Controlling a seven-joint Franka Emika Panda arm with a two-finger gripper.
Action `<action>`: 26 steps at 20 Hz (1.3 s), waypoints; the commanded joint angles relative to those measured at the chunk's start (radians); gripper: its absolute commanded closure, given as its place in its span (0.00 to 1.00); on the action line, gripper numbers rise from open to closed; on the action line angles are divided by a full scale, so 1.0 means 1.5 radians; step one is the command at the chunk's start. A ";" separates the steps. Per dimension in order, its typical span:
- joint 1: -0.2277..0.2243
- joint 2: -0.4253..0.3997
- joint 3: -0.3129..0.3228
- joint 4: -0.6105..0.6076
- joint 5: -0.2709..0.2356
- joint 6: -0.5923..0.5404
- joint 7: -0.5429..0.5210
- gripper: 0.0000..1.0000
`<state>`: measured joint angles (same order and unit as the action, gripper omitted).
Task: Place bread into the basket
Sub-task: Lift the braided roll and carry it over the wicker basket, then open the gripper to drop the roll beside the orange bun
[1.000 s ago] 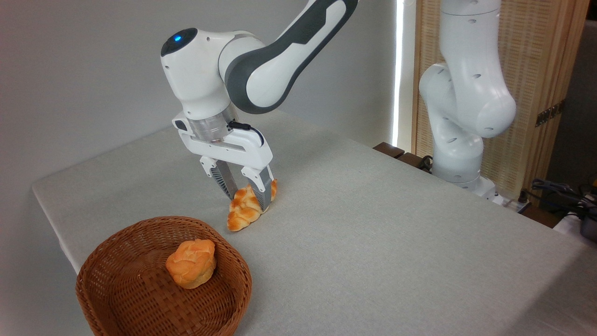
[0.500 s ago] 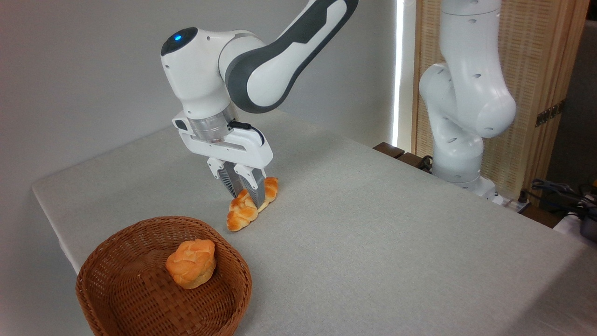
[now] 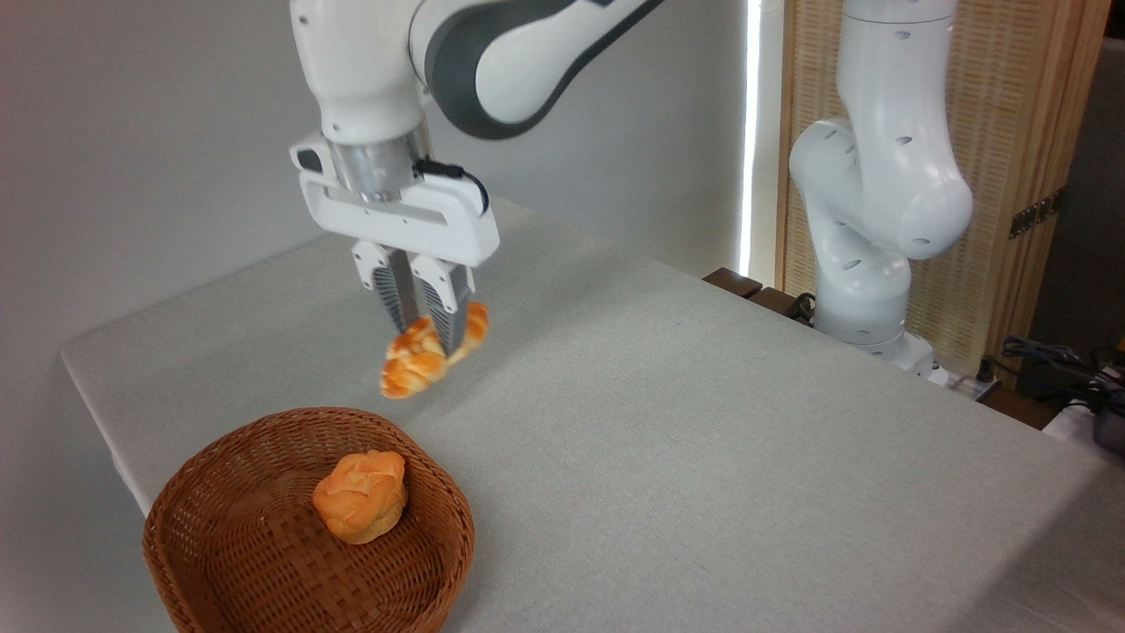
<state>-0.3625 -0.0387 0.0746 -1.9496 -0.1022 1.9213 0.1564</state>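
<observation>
The gripper [image 3: 428,338] hangs above the table [image 3: 703,422] with its jaws pinching the braided roll [image 3: 422,356] across its width, near mid-length. The roll is clear of the table surface, tilted, with one tapered end drooping below and to the left of the jaws and the other end projecting just to their right. The roll appears light and holds its shape; no sagging or crushing shows at the contact. Its glossy top is probably slippery, so a grip across the waist, where the braid ridges give purchase, is preferable to the tapered ends. The wicker basket [image 3: 220,457] lies below and to the left of the jaws, well apart, with a round bun [image 3: 360,497] already inside.
</observation>
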 commanded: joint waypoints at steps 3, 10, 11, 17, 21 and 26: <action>-0.003 0.006 0.041 0.034 0.002 0.108 0.005 0.57; -0.002 0.027 0.073 0.034 -0.007 0.259 -0.004 0.53; -0.002 0.032 0.073 0.034 -0.007 0.273 -0.006 0.49; -0.001 0.038 0.099 0.034 -0.006 0.339 -0.018 0.00; -0.001 0.043 0.102 0.034 -0.007 0.353 -0.018 0.00; -0.001 0.043 0.102 0.033 -0.005 0.354 -0.018 0.00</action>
<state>-0.3585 0.0190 0.2194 -1.9104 -0.1026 2.4321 0.1460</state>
